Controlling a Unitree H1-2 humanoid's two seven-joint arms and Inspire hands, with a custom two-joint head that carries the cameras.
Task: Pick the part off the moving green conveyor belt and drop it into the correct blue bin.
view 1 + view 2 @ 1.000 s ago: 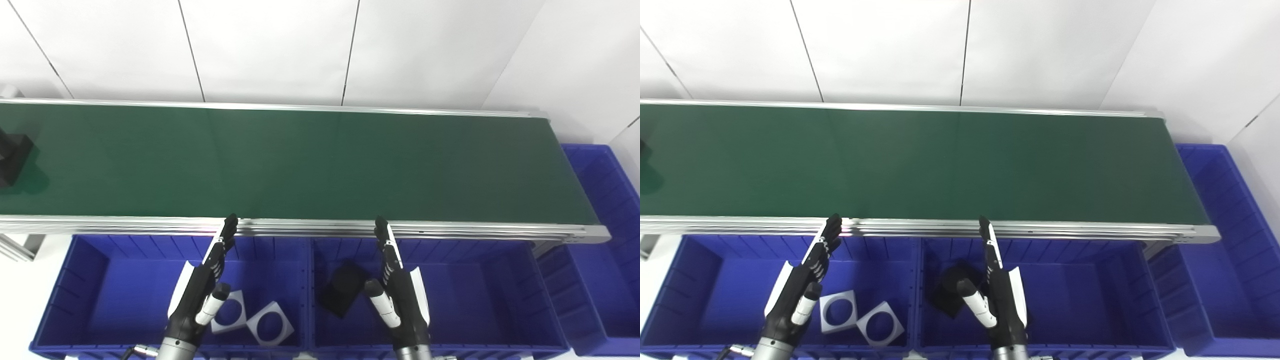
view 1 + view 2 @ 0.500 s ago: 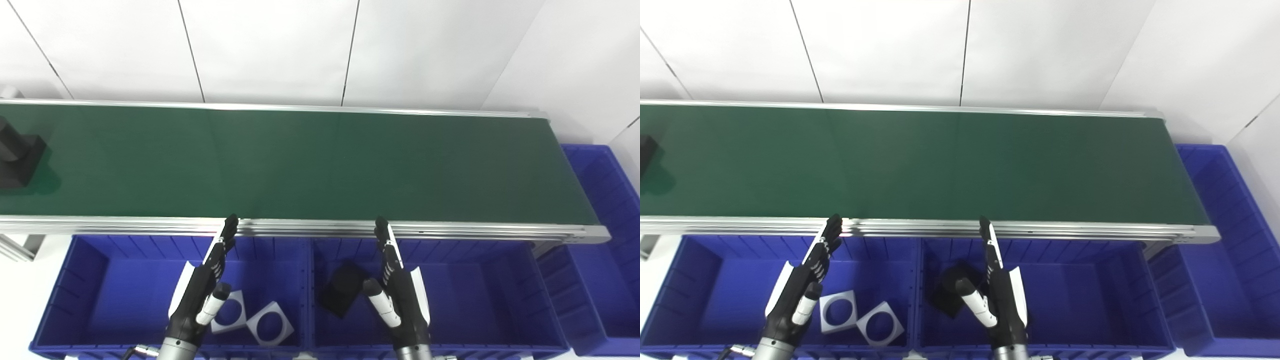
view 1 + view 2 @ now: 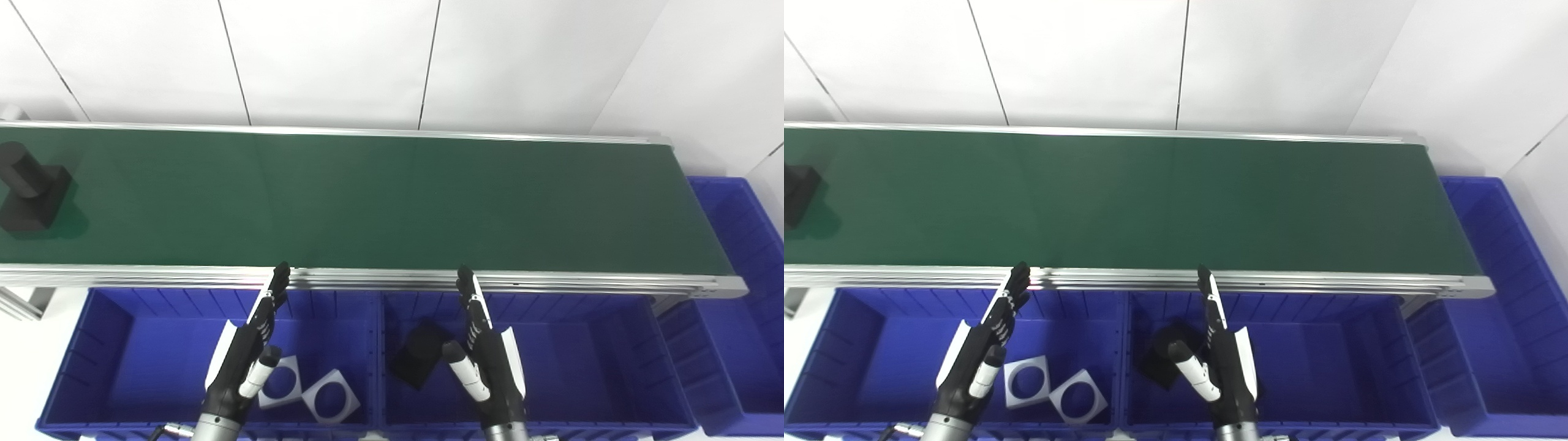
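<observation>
Fingers: both sets are stretching out straight and apart, released, grasping nothing; left hand (image 3: 245, 358) is hovering over the left bin, right hand (image 3: 487, 361) over the middle bin, fingertips of both reaching up to the belt's near rail.
Conveyor belt (image 3: 392, 202): dark green, running across the whole width between silver rails; its left end is being cut off by the picture's edge.
Left bin (image 3: 110, 343): blue, sitting just below the belt's near rail; its near wall is running out of the bottom edge.
Middle bin (image 3: 588, 355): blue, touching the left bin side by side.
Right bin (image 3: 744, 245): blue, standing past the belt's right end, partly cropped by the edge.
Part (image 3: 30, 195): black, a square block with a round stub rising from it, riding on the far left of the belt, well apart from both hands; in the right eye view only its corner is showing at the edge.
Black piece (image 3: 421, 355): lying flat in the middle bin, just beside the right hand; its shape is hard to make out, and the hand is partly covering it in the right eye view.
White plates (image 3: 318, 392): two square pieces with round holes, lying in the left bin, one partly hiding behind the left thumb.
</observation>
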